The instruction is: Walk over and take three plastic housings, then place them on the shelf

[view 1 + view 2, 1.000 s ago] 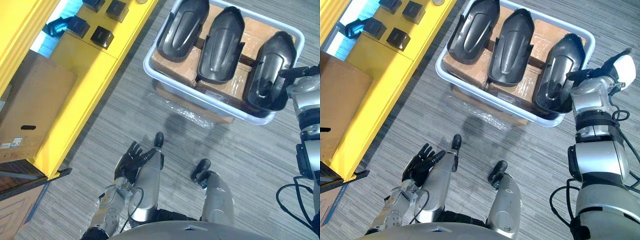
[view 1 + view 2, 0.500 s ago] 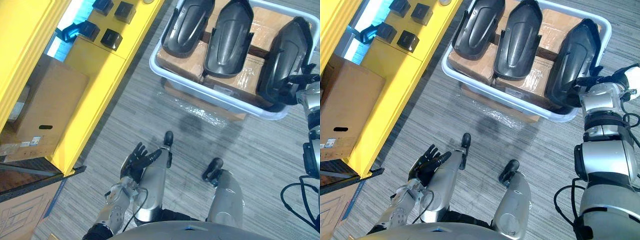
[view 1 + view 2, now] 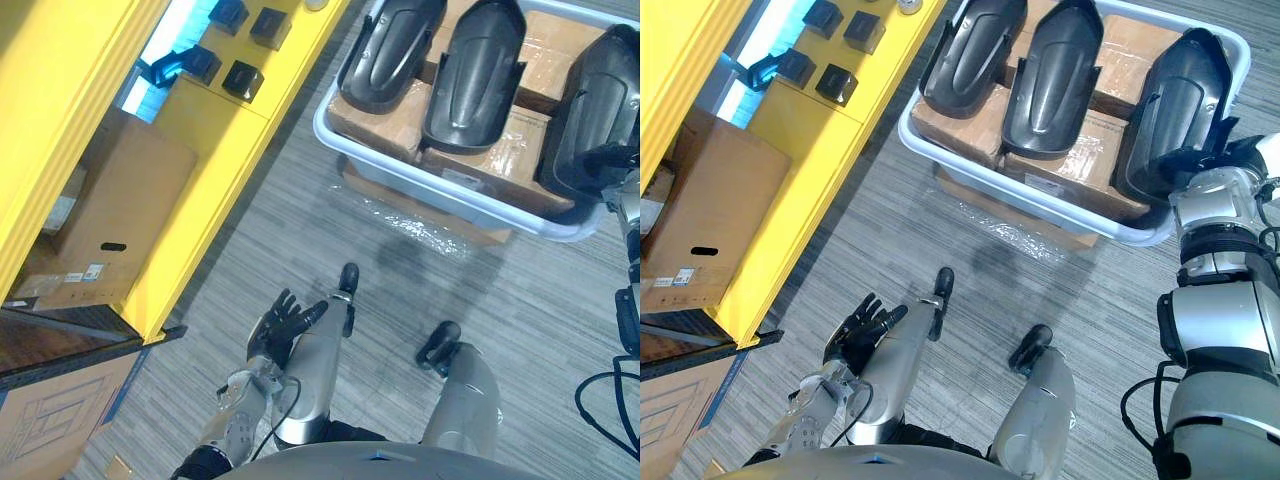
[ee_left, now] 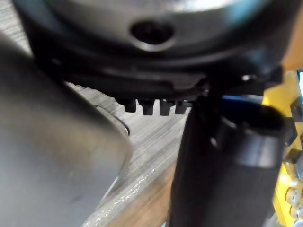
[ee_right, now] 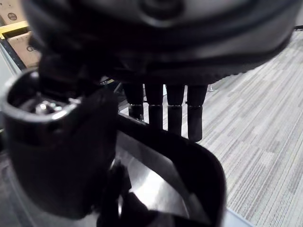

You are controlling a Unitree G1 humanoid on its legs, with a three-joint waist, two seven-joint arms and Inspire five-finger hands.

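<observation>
The left hand [image 3: 862, 330] hung low, fingers loosely spread, holding nothing. Farther out, the right hand [image 5: 156, 61] stood apart astride the near end of the rightmost housing [image 3: 1175, 100]. Its straight fingers [image 5: 175, 113] were past the rim and its thumb on the near side, not yet closed. A sound grip probably meant seating that rim deep toward the palm, then lifting clear of the bin [image 3: 1040, 200] wall. Left of that hand lay the middle housing [image 3: 1060, 70] and the leftmost housing [image 3: 970, 55].

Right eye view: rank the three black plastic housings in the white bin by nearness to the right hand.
1. Right-end black plastic housing, at the right hand.
2. Middle housing, centre of the white bin.
3. Left-end housing, nearest the yellow shelf.
</observation>
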